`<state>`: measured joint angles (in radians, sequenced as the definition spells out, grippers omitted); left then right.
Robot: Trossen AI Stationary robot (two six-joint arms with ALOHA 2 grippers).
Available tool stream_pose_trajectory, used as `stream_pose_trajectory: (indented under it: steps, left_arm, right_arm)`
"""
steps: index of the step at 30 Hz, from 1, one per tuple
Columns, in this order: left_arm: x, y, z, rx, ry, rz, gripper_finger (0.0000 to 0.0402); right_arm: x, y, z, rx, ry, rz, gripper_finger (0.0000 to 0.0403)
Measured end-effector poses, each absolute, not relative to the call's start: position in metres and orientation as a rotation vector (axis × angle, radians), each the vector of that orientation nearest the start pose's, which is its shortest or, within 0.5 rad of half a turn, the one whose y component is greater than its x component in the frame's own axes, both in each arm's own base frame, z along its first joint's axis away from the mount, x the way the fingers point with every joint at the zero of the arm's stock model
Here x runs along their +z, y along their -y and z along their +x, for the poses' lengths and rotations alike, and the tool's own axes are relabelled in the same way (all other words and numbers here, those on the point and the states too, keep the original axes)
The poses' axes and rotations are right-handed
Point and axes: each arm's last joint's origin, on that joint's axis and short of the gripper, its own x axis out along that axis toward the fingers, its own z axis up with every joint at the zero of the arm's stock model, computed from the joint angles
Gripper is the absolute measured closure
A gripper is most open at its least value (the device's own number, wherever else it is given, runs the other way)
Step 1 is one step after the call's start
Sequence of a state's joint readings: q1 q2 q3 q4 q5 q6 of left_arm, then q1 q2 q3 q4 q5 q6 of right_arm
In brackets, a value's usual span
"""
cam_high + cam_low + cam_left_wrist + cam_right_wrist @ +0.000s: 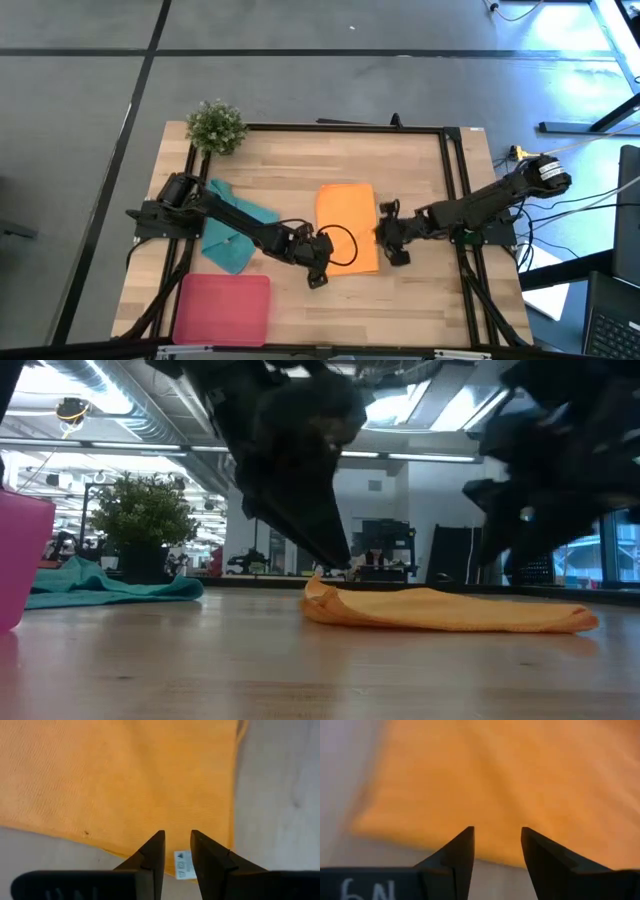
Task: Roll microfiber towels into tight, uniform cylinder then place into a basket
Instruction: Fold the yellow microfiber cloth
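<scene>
The orange towel [346, 226] lies flat, folded, at the table's middle; it also shows in the low view [450, 610]. My left gripper [322, 262] stands at its near left corner, fingers a little apart [177, 836], over the edge with the white tag [183, 865]. My right gripper [392, 240] is open [497, 829] above the towel's right edge, clear of it in the low view [520, 530]. The teal towel [234, 234] lies crumpled at the left. The pink basket [222, 308] stands at the near left. My left gripper's fingertips [335, 565] come down from above, slanting, to the orange towel's near left corner [322, 588], which stands a little higher than the rest of the towel. I cannot tell whether they touch it; no cloth shows pinched between the fingers.
A small potted plant [215, 126] stands at the far left corner. A black frame [450, 170] runs along the table's far and side edges. Bare wood lies near the front edge, right of the basket.
</scene>
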<state>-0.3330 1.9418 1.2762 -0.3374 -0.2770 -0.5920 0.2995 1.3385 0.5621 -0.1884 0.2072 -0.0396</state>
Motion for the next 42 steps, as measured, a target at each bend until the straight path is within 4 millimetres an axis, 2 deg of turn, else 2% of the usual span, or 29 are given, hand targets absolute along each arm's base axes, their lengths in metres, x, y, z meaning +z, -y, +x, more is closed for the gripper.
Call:
stream_pose_trajectory:
  steps: [4,9,13,25,32,36,42]
  left_arm:
    - [0.166,0.129,0.375,0.214,-0.930,-0.237,0.0317]
    - [0.166,0.134,0.373,0.208,-0.927,-0.234,0.0317]
    - [0.166,0.135,0.373,0.206,-0.919,-0.235,0.0317]
    - [0.167,0.136,0.374,0.205,-0.912,-0.239,0.0317]
    - [0.167,0.136,0.374,0.202,-0.908,-0.241,0.0317]
    - [0.167,0.137,0.374,0.200,-0.908,-0.239,0.0317]
    - [0.167,0.139,0.373,0.196,-0.909,-0.237,0.0317]
  right_arm:
    - [0.151,-0.087,0.214,0.335,-0.925,-0.346,0.0240]
    - [0.151,-0.106,0.207,0.445,-0.899,-0.417,0.0240]
    - [0.149,-0.113,0.212,0.460,-0.849,-0.419,0.0240]
    - [0.119,-0.117,0.220,0.474,-0.925,-0.491,0.0240]
    - [0.111,-0.119,0.226,0.404,-0.919,-0.508,0.0244]
    - [0.110,-0.119,0.226,0.379,-0.921,-0.478,0.0280]
    - [0.110,-0.118,0.226,0.338,-0.927,-0.436,0.0383]
